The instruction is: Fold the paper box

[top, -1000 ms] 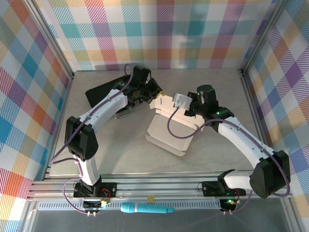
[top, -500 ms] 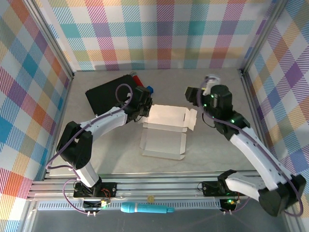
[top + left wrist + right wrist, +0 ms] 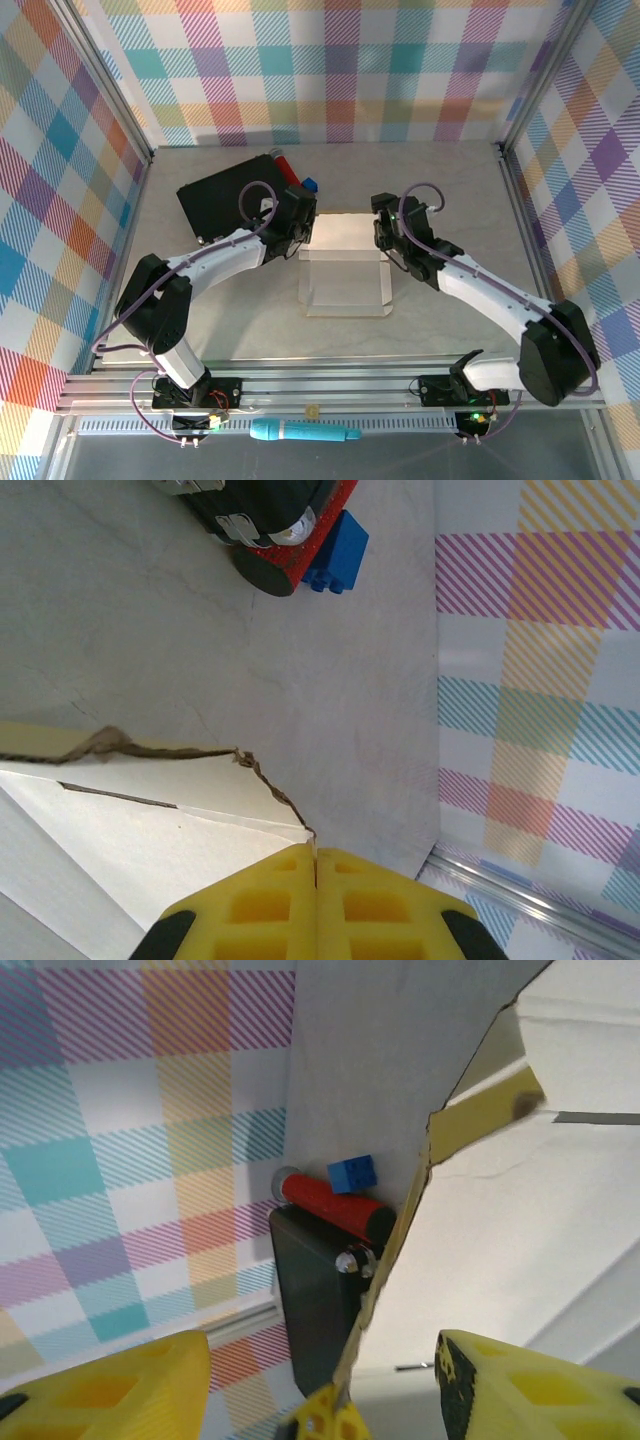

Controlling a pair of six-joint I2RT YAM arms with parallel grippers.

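The paper box (image 3: 345, 268) lies flattened at the middle of the table (image 3: 450, 200), pale side up, between the two grippers and just to the right of the black case (image 3: 222, 195). The left gripper (image 3: 300, 228) sits at the box's far left corner. In its wrist view its fingers (image 3: 260, 915) are pressed together, and the torn cardboard corner runs into the seam between them, so they look clamped on it. The right gripper (image 3: 385, 235) is at the far right corner. Its own view shows the two yellow pads standing well apart, with a raised cardboard edge between them that is not pinched. Whether either pad touches the card cannot be told. Beyond the case's far right corner lie a red cylinder (image 3: 282, 163) and a blue block (image 3: 309, 185), just beside one another and near the back wall (image 3: 330, 70). A teal pen-shaped thing (image 3: 305, 432) lies on the rail (image 3: 120, 400) in front of the arm bases. From above, the left arm (image 3: 215, 255) crosses the near right part of the case and its gripper covers the box corner it holds. The right arm (image 3: 480, 295) hides the opposite corner. In the right wrist view the raised panel cuts off part of the case but neither end of the cylinder. In the left wrist view the case is cropped by the top edge. The box's yellow side shows as thin strips along torn edges.
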